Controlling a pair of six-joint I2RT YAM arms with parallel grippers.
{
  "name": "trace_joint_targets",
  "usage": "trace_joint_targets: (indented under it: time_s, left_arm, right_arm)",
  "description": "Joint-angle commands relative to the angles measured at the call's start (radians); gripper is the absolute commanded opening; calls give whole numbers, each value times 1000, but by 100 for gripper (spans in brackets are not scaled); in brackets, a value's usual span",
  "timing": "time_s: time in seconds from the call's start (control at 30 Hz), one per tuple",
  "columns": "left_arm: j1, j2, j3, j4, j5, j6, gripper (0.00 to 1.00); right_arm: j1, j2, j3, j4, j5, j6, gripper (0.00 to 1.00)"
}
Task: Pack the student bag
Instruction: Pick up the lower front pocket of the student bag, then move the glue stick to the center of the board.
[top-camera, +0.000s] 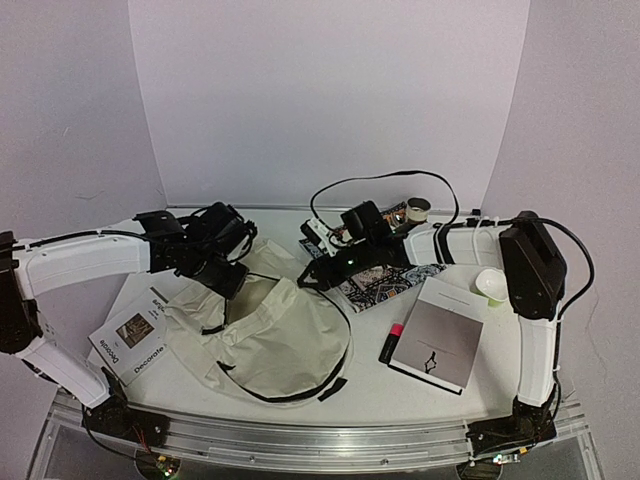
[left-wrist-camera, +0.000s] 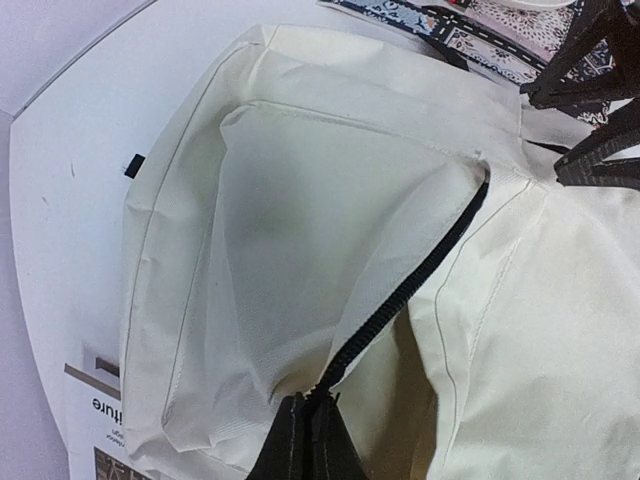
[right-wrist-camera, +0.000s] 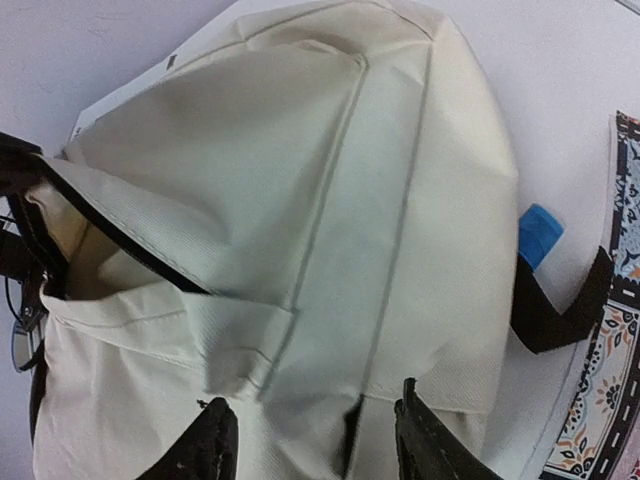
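The student bag (top-camera: 275, 345) lies slumped on the table in front of both arms, with its mouth at the far-left end. My left gripper (left-wrist-camera: 308, 425) is at that mouth, fingers pinched together on the bag's edge where the black zipper (left-wrist-camera: 420, 285) runs, and the pocket gapes a little beyond the pinch. My right gripper (right-wrist-camera: 318, 440) hangs over the bag's right flank with its fingers apart, gripping nothing, loose cream cloth beneath them.

I judge the step in hand to be opening the mouth wide enough to load. To do it well, I would hold the left pinch firm and draw it up and away from the bag, so the zipper line goes taut rather than crumpling. The right should take the opposite lip close to the zipper, not the flat panel, or it will only bunch fabric.

The grey notebook (top-camera: 440, 340) and pink marker (top-camera: 392, 343) lie just right of the bag, and the magazine (top-camera: 130, 340) lies against its left edge.
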Motion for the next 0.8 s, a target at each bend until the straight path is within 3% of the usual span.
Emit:
trace_joint_targets:
  time_s: [0.0, 0.3, 0.6, 0.77]
  left_arm:
    - [32, -105, 115, -58, -55, 18, 0]
    - [59, -83, 315, -150, -131, 83, 0]
    - [137, -94, 322, -226, -279, 126, 0]
    - [181, -65, 274, -224, -310, 112, 0]
  right_arm:
    - [-25, -45, 42, -90, 72, -46, 62]
    - [-28, -32, 84, -92, 84, -45, 93]
    - [-30, 47, 119, -97, 282, -7, 98]
    - [-33, 45, 120, -98, 239, 47, 98]
